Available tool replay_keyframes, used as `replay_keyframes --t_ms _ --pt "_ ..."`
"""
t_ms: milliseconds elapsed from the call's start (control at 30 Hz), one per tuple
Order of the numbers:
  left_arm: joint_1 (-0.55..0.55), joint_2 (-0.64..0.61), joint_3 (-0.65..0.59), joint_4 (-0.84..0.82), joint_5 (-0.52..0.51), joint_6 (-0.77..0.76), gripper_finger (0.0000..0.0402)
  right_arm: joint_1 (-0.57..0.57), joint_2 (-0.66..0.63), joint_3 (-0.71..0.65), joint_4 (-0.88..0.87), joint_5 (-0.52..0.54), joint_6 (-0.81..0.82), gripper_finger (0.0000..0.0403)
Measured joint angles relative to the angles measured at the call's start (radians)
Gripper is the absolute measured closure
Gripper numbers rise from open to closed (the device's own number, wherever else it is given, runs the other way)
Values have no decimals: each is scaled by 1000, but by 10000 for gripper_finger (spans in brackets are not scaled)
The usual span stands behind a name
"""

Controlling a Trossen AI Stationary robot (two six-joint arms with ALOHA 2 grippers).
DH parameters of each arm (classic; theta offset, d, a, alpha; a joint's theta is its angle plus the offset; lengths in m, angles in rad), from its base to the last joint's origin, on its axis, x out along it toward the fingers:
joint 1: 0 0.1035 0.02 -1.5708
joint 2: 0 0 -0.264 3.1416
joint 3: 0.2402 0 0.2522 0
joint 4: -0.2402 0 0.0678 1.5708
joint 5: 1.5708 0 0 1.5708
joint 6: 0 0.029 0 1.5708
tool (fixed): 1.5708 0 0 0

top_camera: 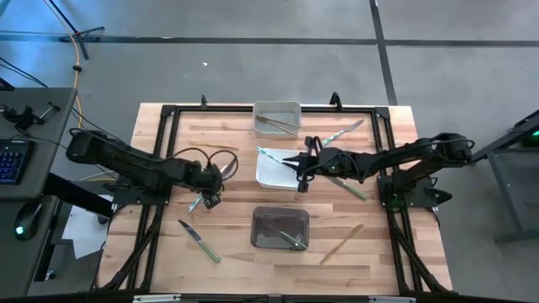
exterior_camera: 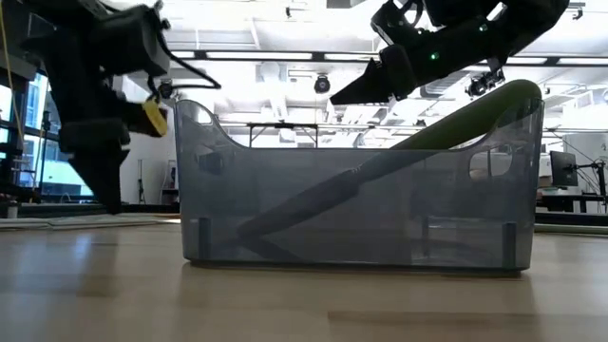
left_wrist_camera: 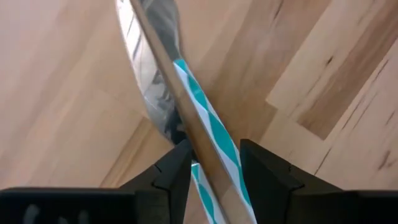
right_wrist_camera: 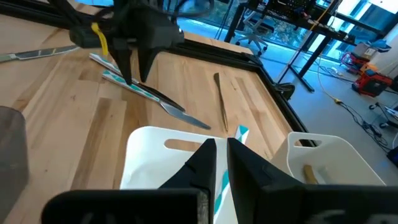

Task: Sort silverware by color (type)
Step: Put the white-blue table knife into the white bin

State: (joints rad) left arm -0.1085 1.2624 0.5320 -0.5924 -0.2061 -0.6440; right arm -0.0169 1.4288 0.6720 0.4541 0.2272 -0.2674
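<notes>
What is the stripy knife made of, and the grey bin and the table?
The stripy knife seems to have a shiny metal blade, mirror-like, and a teal-and-white handle, probably plastic. The grey bin looks like see-through smoky plastic, since a utensil shows through its wall. The table looks like pale wood planks with visible grain.

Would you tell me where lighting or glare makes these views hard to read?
Low view: bright ceiling lights turn the left arm and right arm into silhouettes above the grey bin. Left wrist view: the knife blade mirrors light.
</notes>
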Motion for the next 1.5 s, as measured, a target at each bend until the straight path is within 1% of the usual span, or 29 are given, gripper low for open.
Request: replay_keyframes --t_ms 233,333,467,700,800,900,1067,1200,1267,1367,1500 --pt "0 55 0 43 12 38 271 5 0 0 -1 0 -2 380" --pt "0 70 1 42 16 47 278 5 0 0 -1 0 -1 380" --pt "0 79 3 45 22 92 306 5 0 0 -2 0 0 380" --pt "0 78 3 44 40 144 382 5 0 0 -2 0 -2 380" --pt "0 67 1 40 44 150 385 5 0 0 -2 0 -2 380" --pt "3 41 -2 30 89 147 385 5 0 0 -2 0 -2 380" --pt "16 -52 -2 33 176 106 385 24 0 0 -1 13 -31 380" --pt "43 -139 -2 45 228 45 385 87 0 0 21 91 -74 373" --pt "61 -175 -2 65 257 9 385 121 1 0 35 145 -89 363" --pt "87 -216 -2 112 315 -37 385 165 19 13 40 204 -109 337" --pt "117 -237 -2 178 393 -61 385 200 100 83 23 228 -137 298"
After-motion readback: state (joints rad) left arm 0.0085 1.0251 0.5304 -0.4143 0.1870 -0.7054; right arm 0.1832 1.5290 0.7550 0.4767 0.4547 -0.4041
